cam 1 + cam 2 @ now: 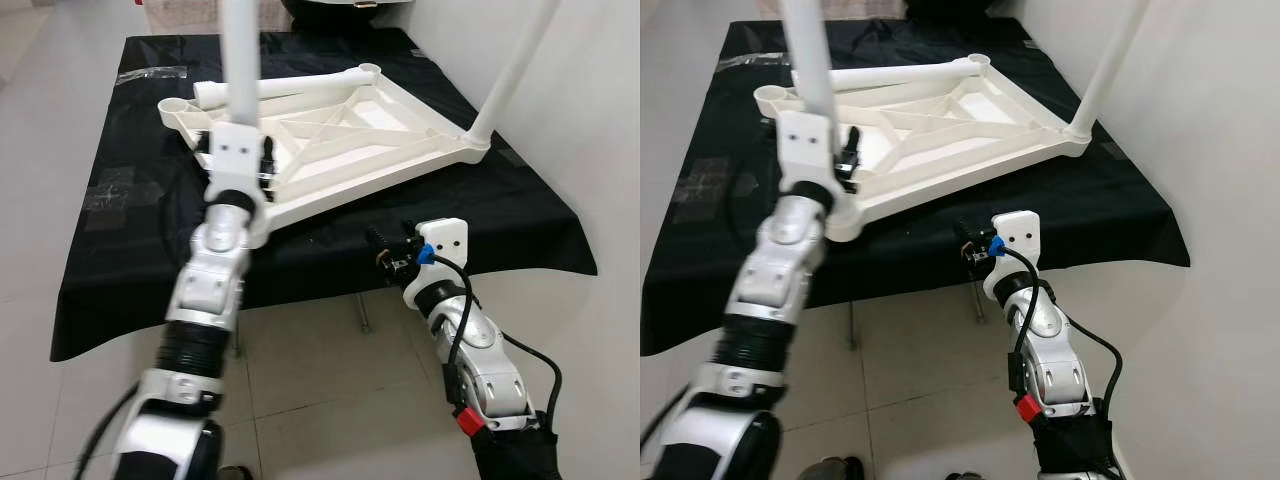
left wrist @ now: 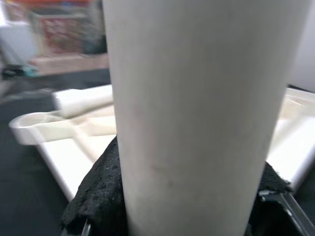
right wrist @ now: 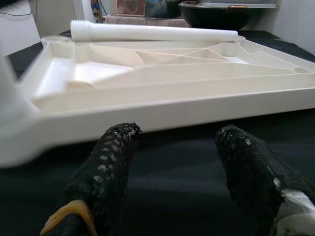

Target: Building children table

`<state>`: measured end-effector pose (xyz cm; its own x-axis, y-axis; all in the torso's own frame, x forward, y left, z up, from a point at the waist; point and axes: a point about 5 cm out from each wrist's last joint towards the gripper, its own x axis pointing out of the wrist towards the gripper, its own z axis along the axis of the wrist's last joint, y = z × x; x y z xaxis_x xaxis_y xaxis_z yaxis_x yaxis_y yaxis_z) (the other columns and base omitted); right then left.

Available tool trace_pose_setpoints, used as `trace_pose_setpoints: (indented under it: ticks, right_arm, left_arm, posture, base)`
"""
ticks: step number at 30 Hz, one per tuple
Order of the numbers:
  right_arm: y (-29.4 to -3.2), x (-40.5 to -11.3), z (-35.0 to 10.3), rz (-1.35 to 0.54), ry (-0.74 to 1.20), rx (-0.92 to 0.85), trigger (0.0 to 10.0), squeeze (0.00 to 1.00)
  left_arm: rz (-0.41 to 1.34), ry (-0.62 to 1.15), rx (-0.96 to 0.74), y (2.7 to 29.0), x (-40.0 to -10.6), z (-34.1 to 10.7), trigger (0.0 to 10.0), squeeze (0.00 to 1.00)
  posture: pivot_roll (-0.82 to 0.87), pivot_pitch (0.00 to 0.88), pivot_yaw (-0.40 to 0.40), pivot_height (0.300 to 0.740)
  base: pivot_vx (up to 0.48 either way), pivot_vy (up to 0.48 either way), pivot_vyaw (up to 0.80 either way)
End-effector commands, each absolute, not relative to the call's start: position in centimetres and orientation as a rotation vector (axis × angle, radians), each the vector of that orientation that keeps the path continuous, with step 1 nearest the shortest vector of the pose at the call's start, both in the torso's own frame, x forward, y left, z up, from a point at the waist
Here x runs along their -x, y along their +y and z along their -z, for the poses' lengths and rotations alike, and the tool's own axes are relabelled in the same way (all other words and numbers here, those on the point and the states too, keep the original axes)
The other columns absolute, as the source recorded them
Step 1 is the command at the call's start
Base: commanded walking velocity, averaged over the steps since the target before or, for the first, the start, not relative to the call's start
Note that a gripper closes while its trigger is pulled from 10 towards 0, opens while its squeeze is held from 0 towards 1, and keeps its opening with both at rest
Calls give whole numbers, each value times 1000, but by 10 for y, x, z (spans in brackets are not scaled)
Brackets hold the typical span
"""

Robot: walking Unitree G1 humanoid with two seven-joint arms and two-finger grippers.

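A white plastic table top lies upside down on a table draped in black cloth. One white leg stands in its right corner socket. My left gripper is shut on a second white leg, holding it upright over the near left corner; in the left wrist view this leg stands between the black fingers. A third leg lies loose along the far side. My right gripper hovers open at the cloth's front edge, its fingers pointing at the top's near rim.
A white wall rises close on the right. Pale tiled floor lies in front of the table. Clear tape patches sit on the cloth at the left. A dark bowl stands beyond the table top.
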<state>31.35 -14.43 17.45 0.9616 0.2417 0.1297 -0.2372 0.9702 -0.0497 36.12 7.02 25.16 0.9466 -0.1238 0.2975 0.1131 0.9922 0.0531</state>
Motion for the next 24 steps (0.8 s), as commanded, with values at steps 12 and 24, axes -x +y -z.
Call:
trace_pose_setpoints:
  ticks: [12, 24]
  right_arm:
    - [-156, -314, -171, -189, -118, 46, 10000, 0]
    - [-166, -313, -171, -100, -108, 76, 10000, 0]
  left_arm:
    - [301, -403, 6, -5, -344, -274, 0, 0]
    - [434, -324, 39, -38, -343, -252, 10000, 0]
  posture:
    - [13, 160, -42, 740]
    - [-4, 168, -32, 740]
  base:
    - [0, 0, 0]
    - [0, 0, 0]
